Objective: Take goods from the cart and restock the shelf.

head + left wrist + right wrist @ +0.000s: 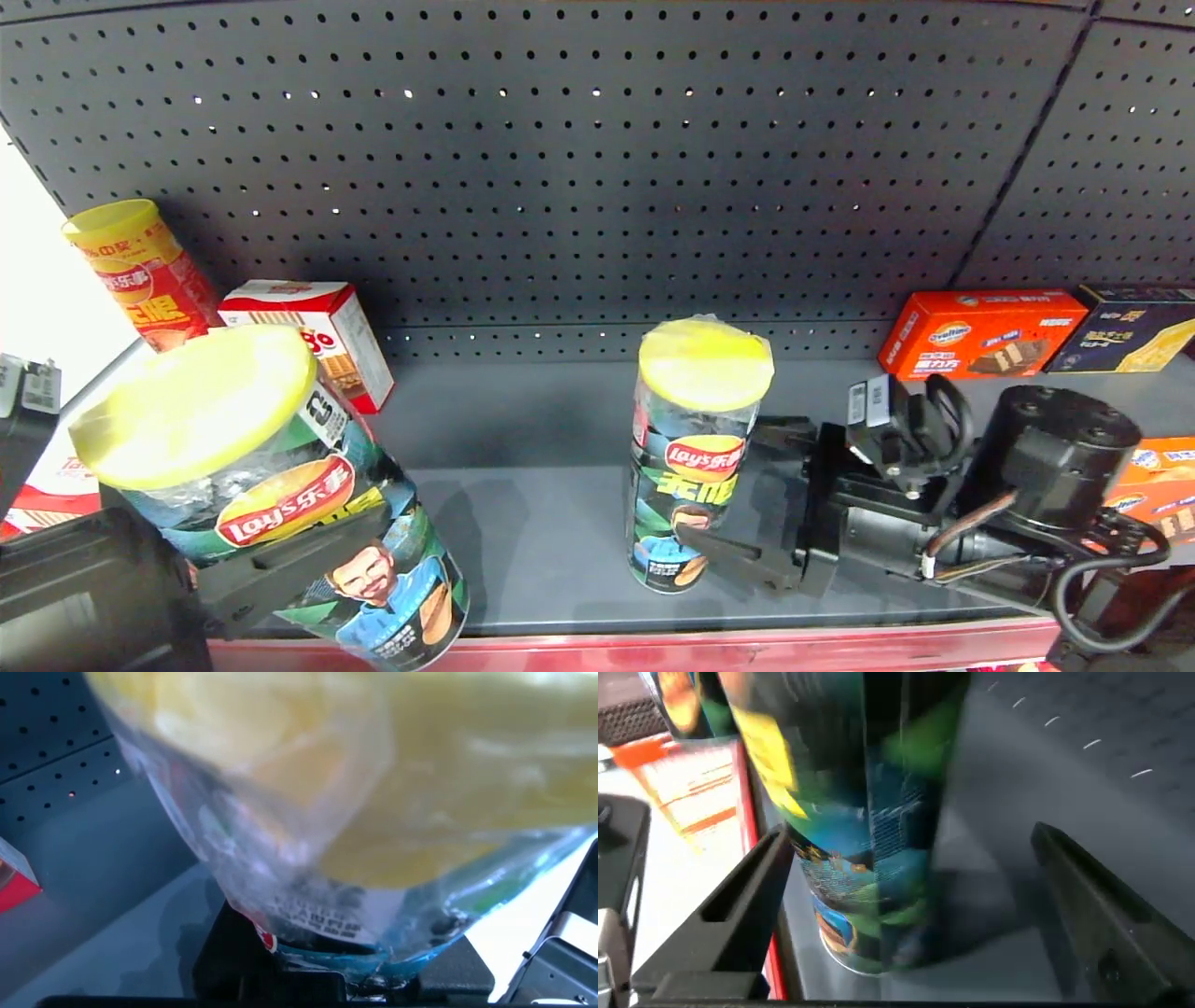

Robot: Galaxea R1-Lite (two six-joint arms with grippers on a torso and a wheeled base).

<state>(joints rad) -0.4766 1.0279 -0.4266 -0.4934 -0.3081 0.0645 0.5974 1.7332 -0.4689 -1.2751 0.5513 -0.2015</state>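
Far L, behind the L tool, a yellow-lidded red can (140, 271) stood at the back of the shelf (541, 504), w/ a white-and-red box (317, 336) just beside it. The L tool (308, 551) was clamped on a chips can (280, 485), yellow lid up, body tilted, at the shelf's front L end; couldn't tell if its base touched the shelf. One finger (280, 565) lay across the label. In the L wrist cam that can (374, 812) sat right in front of the tool, lid end nearest. Mid-shelf, a 2nd chips can (695, 448) stood upright on the shelf, btwn the fingers of the R tool (724, 485). The R tool (910, 840) was spread wide, not gripping. One finger (738, 905) was just beside the 2nd chips can (859, 831); the other (1102, 924) was apart from it, bare shelf btwn. Beyond the R tool, at the back, an orange box (980, 331) and a dark box (1134, 327) lay side by side.
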